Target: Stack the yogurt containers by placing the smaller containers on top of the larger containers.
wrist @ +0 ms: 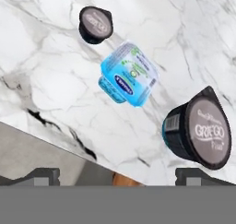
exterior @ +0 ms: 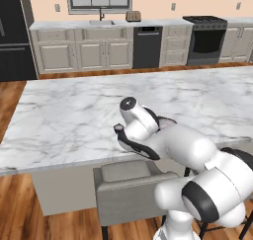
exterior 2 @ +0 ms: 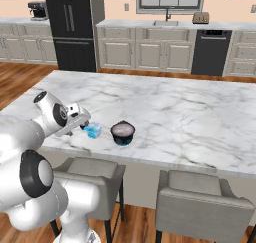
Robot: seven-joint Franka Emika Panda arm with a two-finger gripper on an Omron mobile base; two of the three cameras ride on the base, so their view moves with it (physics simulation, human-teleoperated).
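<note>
1. Gripper (wrist: 118,176): jaws spread wide, nothing btwn them; in hand view the two dark fingertips (wrist: 42,175) sit far apart at the bottom, above the marble counter (wrist: 55,71) near its front edge.
2. Arm pose: in right base view the wrist leans fwd over the counter's near edge w/ hand angled down toward the cups; in left base view the arm's folded low, elbow bent, forearm reaching out over the edge.
3. Blue cup (wrist: 129,74): translucent light blue, printed lid, standing on the marble ahead of the gripper, roughly centred btwn the fingertips' line. Right base view shows it just beyond the hand (exterior 2: 93,130).
4. Wide dark tub (wrist: 199,131): pale grey "Griego" lid, near the blue cup but apart from it; also seen on the counter in right base view (exterior 2: 122,132).
5. Tiny dark cup (wrist: 95,24): pale lid, furthest from the gripper in hand view, beyond the blue cup, not touching it.
6. All 3 cups rest separately on the counter; none stacked.
7. Below the counter edge: grey stools (exterior 2: 197,199).
</note>
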